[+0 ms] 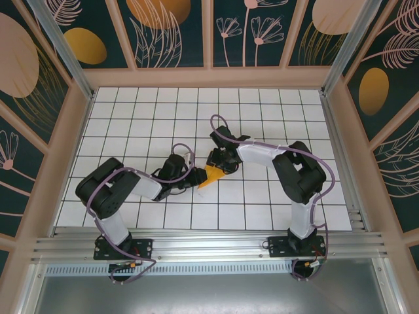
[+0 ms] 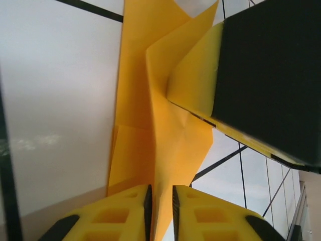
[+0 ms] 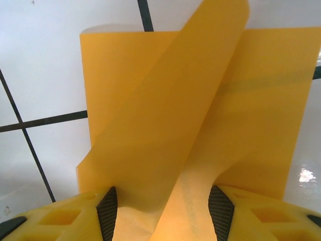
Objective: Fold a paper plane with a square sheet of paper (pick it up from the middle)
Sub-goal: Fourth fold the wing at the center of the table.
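Square sheet of paper [image 1: 211,175], creased into an orange wedge, sits at the middle of the gridded worktop [image 1: 131,118], between the two arms. Left end effector [image 2: 160,196] has its fingers close together with a paper fold in the narrow slot; whether they pinch it I cannot tell. Right end effector [image 3: 164,196] stands apart, straddling a raised flap.

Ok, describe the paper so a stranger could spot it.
Start at the white grid table. At its middle, where the left arm and right arm meet, sits the paper: a small creased wedge, the only orange thing on it.
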Robot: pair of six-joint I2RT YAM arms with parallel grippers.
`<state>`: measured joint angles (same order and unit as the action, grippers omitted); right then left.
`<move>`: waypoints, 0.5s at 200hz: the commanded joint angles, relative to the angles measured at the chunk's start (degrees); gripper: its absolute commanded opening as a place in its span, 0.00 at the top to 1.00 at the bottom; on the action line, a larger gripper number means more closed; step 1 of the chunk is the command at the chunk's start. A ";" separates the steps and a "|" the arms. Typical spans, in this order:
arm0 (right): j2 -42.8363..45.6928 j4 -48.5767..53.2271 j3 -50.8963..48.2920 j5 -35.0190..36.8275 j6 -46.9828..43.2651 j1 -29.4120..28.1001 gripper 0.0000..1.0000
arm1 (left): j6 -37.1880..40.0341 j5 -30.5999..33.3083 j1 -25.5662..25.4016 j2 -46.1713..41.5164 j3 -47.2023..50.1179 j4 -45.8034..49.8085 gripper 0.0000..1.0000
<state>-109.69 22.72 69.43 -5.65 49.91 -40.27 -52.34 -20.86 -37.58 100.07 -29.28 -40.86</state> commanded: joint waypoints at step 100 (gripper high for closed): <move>-5.49 6.67 -3.77 3.80 5.02 0.28 0.44 | 1.82 -1.09 0.43 -9.28 2.60 -1.06 0.71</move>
<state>-109.84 22.26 68.86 -4.73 53.43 -40.29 -52.12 -18.39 -37.10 88.75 -26.46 -38.96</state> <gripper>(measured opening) 0.560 0.295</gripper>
